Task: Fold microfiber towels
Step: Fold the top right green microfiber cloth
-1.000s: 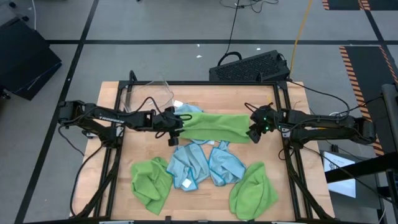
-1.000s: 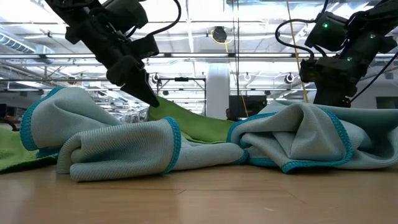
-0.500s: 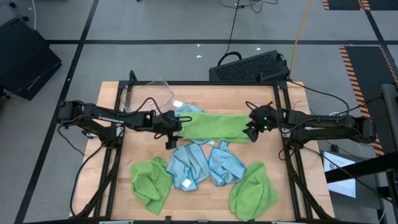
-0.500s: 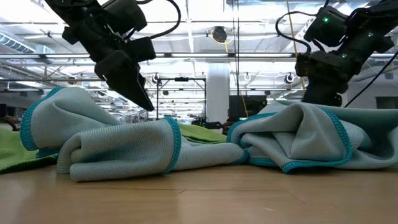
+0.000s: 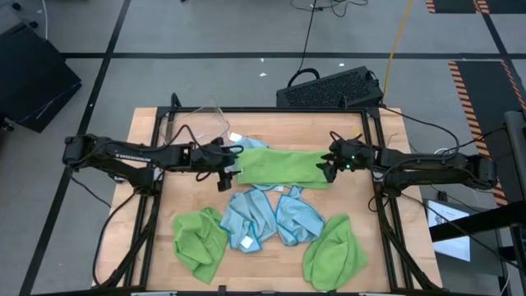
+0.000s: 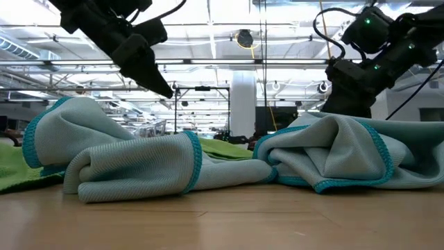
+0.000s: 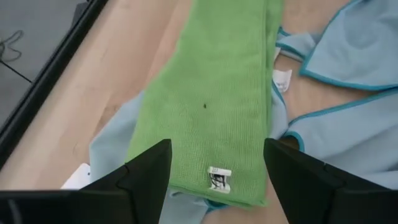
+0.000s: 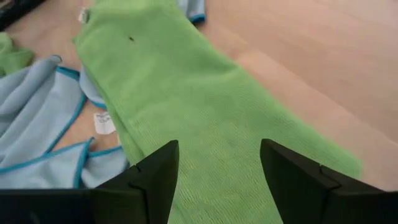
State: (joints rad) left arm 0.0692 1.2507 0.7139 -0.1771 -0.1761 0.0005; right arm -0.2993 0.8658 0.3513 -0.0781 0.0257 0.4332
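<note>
My left gripper (image 7: 214,168) and right gripper (image 8: 217,165), fingers spread and empty, hover at opposite ends of the folded lime green microfiber towel (image 5: 281,166), lying flat between them.

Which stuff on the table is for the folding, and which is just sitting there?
For the job:
- folded green towel
- blue towels
- crumpled green towels
- left gripper
- right gripper

Just lying about:
- clear plastic bin
- black box behind the table
</note>
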